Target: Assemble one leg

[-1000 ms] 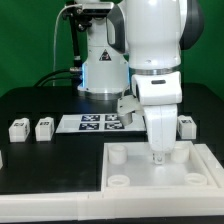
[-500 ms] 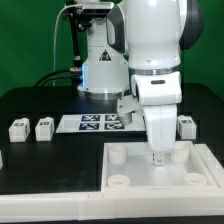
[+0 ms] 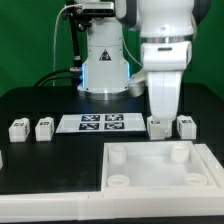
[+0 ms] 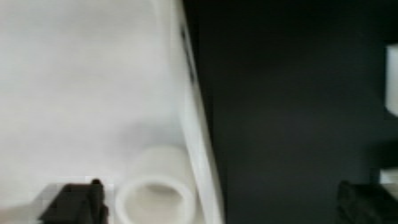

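Observation:
Four small white legs stand on the black table: two at the exterior view's left [image 3: 17,128] [image 3: 43,128] and two at its right [image 3: 157,126] [image 3: 186,126]. The large white tray [image 3: 150,176] with round corner sockets lies in front. My gripper [image 3: 160,117] hangs just in front of the inner right leg, above the tray's far edge. In the wrist view the gripper [image 4: 228,205] is open and empty. Its dark fingertips [image 4: 71,203] straddle the tray's edge [image 4: 185,120], with one socket [image 4: 155,196] between them. Two legs show at the picture's border.
The marker board [image 3: 100,123] lies flat between the two pairs of legs. The robot base [image 3: 103,70] stands behind it, with cables at the exterior view's left.
The gripper has risen from the tray and moved back, and now hangs over the tray's far edge. The legs and tray have not moved.

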Tool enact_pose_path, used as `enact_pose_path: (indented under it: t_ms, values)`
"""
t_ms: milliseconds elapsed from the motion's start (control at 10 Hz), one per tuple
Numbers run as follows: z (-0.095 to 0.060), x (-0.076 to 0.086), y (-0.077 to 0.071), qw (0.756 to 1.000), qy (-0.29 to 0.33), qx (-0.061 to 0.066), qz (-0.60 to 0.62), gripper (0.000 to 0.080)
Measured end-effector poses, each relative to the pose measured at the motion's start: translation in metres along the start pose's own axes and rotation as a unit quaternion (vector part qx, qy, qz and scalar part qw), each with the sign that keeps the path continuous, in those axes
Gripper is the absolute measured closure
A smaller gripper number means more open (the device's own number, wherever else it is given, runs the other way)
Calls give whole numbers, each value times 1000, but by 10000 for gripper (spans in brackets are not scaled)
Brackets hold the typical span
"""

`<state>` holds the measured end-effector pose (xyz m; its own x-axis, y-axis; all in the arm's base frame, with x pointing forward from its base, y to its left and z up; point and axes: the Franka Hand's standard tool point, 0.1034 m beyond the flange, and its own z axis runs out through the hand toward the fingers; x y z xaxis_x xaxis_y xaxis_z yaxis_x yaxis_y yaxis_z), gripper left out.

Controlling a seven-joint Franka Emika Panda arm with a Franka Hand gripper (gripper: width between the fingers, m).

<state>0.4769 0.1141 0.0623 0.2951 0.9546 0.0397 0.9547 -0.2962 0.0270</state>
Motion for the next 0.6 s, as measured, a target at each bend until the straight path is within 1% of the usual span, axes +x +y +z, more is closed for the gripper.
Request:
enact_pose_path:
  t_ms: [200, 300, 500, 600]
  values:
    - [-2, 21, -14, 994, 2, 0, 110, 151]
    - [-2, 24, -14, 987, 5, -2, 163, 151]
    - [-2, 24, -14, 966, 7, 1, 260, 151]
    - [-2, 24, -15, 949, 8, 4, 317, 151]
